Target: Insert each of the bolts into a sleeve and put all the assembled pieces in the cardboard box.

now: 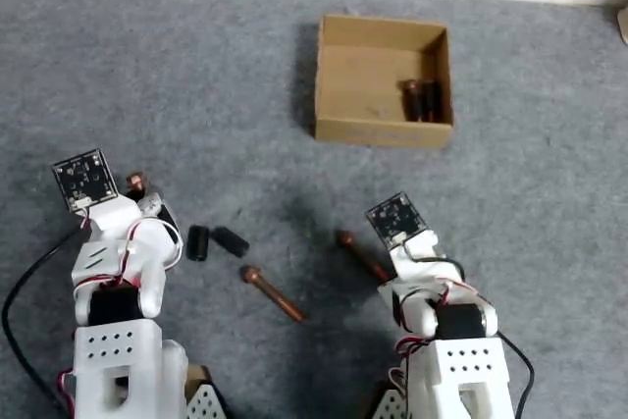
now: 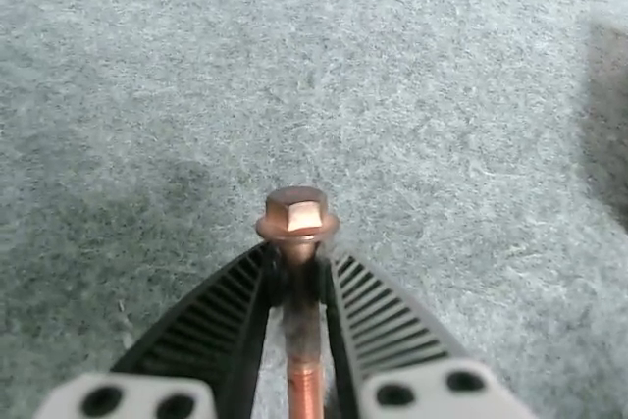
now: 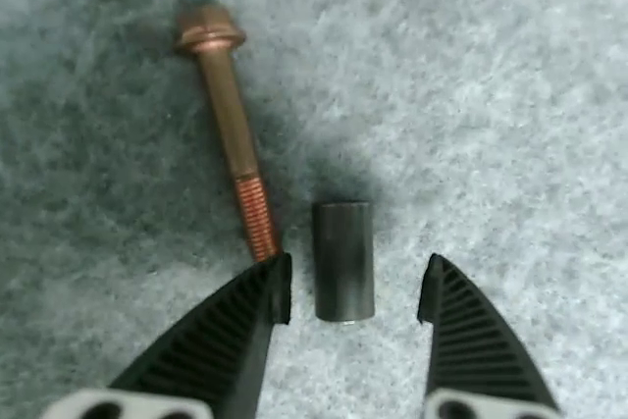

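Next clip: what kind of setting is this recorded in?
Probably a robot test bench: a grey felt-like mat as the work surface, with a cardboard box, loose bolts and sleeves laid out before two small arms.

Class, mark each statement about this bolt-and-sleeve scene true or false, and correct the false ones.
1. The left gripper is shut on a bolt. True.
2. The cardboard box is empty. False: two dark pieces lie inside it, against its right wall.
3. The right gripper is open, with a sleeve lying between its jaws. True.
4. That sleeve already has a bolt through it. False: the second bolt lies on the table beside the sleeve, apart from it.
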